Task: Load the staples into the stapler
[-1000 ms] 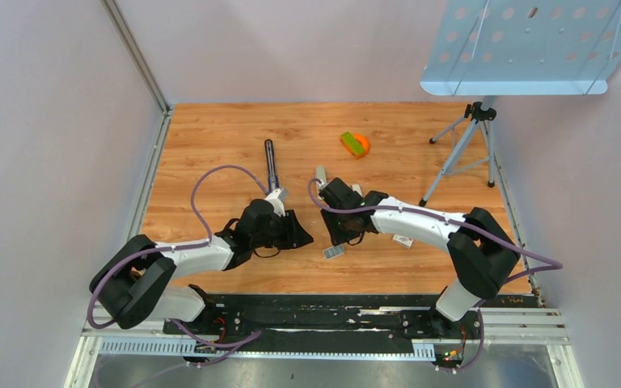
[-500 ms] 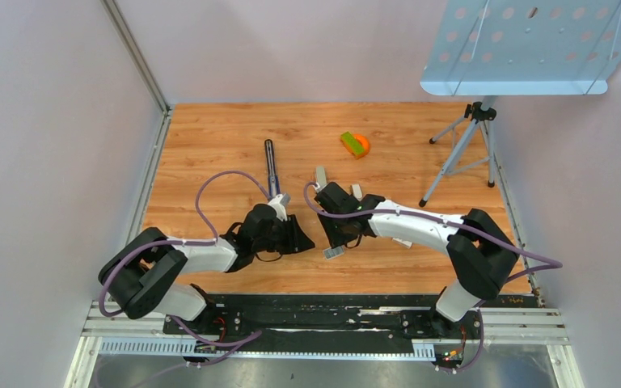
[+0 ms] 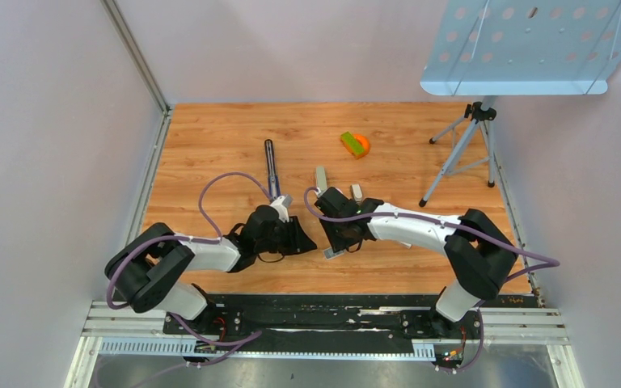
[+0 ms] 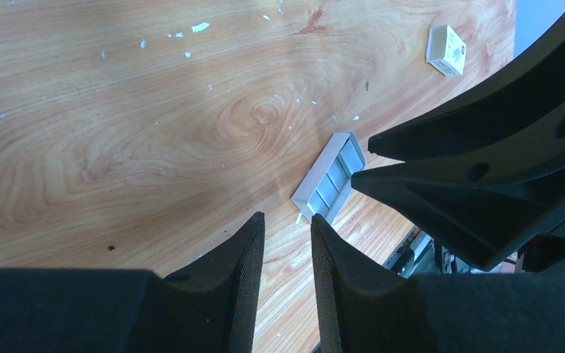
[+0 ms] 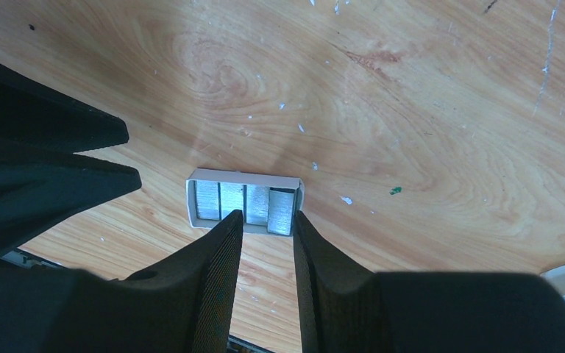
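Barely started; staples (image 5: 217, 200) lie in white tray (image 5: 243, 174) on worktop (image 5: 412, 110); right end effector (image 5: 267, 217) poised over them, left end effector (image 4: 287, 220) nearby; both narrow, empty; pickup and loading remain.

Silvery-grey ribbed metal staple strips (image 5: 244, 202) lie flat, side by side, in a shallow white open tray (image 5: 243, 174) near the wooden surface's (image 5: 412, 110) near edge.

The table (image 5: 427, 103) is wood-grain board, smooth with a soft sheen, flecked with white specks. At the centre of the right wrist view, the staples (image 5: 256, 200) are silvery ribbed metal with a dull shine, in a matt white card tray (image 5: 243, 175). The fingers (image 5: 210, 287) below look like matt black plastic, finely ribbed inside. In the upper right of the top view, the stand (image 3: 525, 48) is smooth, pale-blue perforated sheet.
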`<state>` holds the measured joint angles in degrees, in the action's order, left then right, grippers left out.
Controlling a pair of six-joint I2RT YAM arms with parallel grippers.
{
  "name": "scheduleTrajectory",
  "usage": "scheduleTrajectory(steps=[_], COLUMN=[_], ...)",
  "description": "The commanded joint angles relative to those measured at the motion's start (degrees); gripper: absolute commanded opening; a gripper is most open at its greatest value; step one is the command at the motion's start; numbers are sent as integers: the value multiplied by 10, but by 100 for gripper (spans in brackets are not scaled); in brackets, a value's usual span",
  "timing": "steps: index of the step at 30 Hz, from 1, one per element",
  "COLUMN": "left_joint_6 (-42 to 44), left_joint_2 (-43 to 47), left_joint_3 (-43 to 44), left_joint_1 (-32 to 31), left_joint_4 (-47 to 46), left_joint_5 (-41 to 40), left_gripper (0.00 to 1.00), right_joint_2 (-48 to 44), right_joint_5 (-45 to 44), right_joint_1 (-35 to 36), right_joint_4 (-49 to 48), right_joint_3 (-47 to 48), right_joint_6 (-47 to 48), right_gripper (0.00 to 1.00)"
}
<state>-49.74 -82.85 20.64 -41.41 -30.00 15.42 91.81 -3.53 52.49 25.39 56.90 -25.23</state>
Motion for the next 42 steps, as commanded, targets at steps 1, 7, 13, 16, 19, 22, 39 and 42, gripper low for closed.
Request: scheduleTrajectory(steps=[1, 7, 13, 16, 19, 22, 39, 42], left_joint_6=[-5, -6, -6, -6, -5, -5, -12, -14], left_joint_2=[-11, -16, -22, -24, -24, -26, -37, -40], left_joint_3=[-7, -4, -3, -3, -2, -1, 1, 0], left_joint_1=[-8, -12, -12, -12, -12, -12, -16, -17], left_joint_4=[-26, -28, -31, -31, -31, -32, -45, -48], left_joint_5=[2, 1, 2, 4, 3, 4, 8, 8], left_gripper=[32, 32, 31, 31, 31, 31, 31, 31], right_joint_2=[11, 16, 22, 26, 28, 30, 24, 31], right_joint_5=[-18, -17, -14, -12, -12, -11, -12, -14], right_joint_1=[9, 9, 9, 9, 9, 9, 14, 14], right_joint_4=[5, 3, 0, 0, -1, -1, 5, 5], right_joint_3=[-6, -5, -2, -1, 1, 3, 16, 16], right_joint_6=[-8, -7, -5, -5, -5, -4, -3, -2], right_gripper=[35, 35, 35, 34, 34, 34, 33, 33])
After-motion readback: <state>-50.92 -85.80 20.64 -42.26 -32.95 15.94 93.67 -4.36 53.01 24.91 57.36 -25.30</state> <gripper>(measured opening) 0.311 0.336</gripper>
